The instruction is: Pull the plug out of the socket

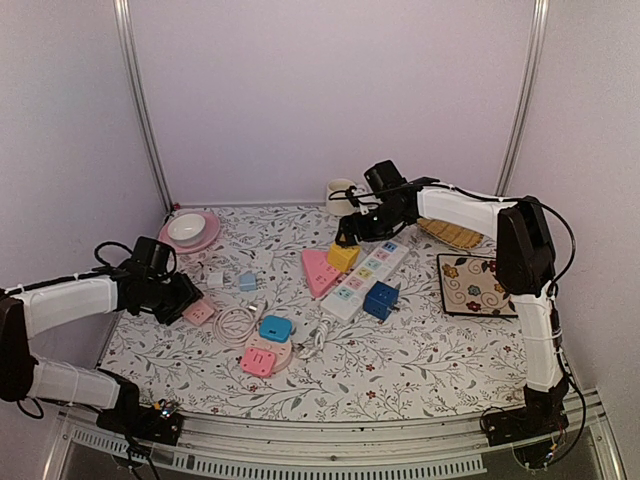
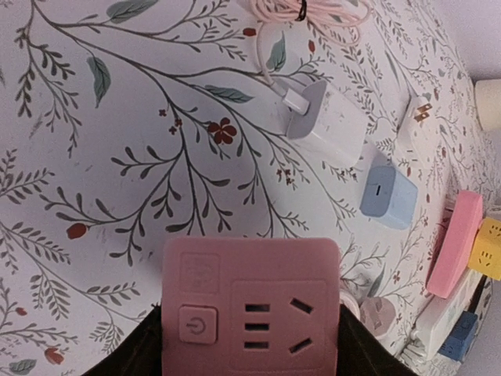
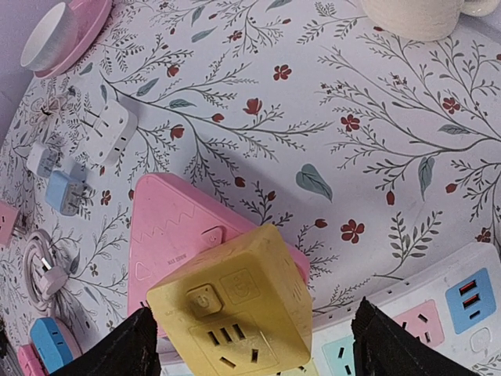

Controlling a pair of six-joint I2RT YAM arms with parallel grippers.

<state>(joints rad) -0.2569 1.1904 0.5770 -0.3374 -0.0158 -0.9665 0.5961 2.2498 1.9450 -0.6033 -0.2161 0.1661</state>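
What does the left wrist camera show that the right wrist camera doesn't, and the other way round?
Left wrist only: the face of the pink socket block, with its button and slots, gripped in the left tool, and the dark blue cube by the white power strip.
Right wrist only: the pink plate with its white bowl, and the button face of the yellow cube.
Both: the yellow cube, the pink triangular block, the light blue adapter and the power strip.

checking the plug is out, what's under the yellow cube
The yellow cube overlaps the pink triangular socket and the middle of the white power strip; its underside and prongs are hidden.
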